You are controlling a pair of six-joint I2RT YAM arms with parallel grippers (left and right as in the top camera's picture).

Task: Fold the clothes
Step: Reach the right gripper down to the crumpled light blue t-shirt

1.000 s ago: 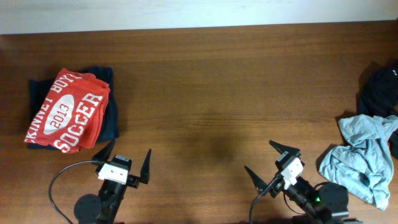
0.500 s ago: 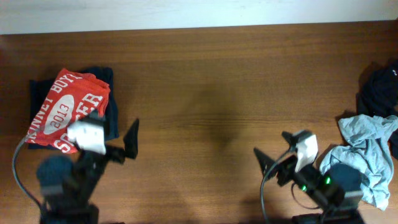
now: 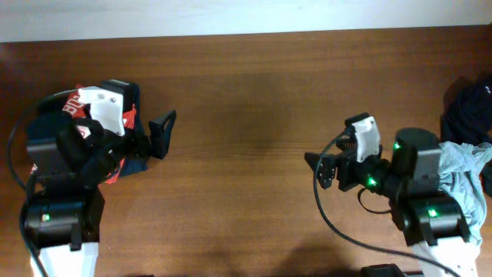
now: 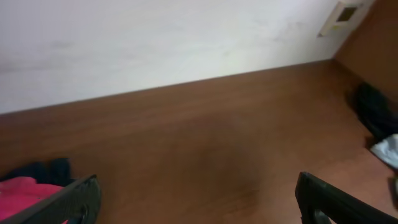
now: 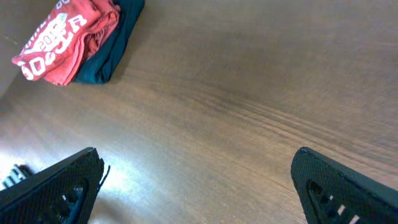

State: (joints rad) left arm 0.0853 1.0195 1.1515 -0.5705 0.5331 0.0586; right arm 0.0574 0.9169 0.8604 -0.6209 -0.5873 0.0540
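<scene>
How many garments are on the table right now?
4: a red shirt on a navy one, far left; a light-blue shirt and a black garment, crumpled, far right. Others may be hidden.

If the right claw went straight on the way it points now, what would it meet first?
Probably the bare table, since the right claw tilts down at the wood. The folded red shirt lies farther off, to one side of that line; depth is unclear.

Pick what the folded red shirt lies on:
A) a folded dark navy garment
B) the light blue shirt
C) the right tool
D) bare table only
A: the right wrist view shows the red shirt stacked on a dark navy garment whose edge sticks out beside it.
</scene>
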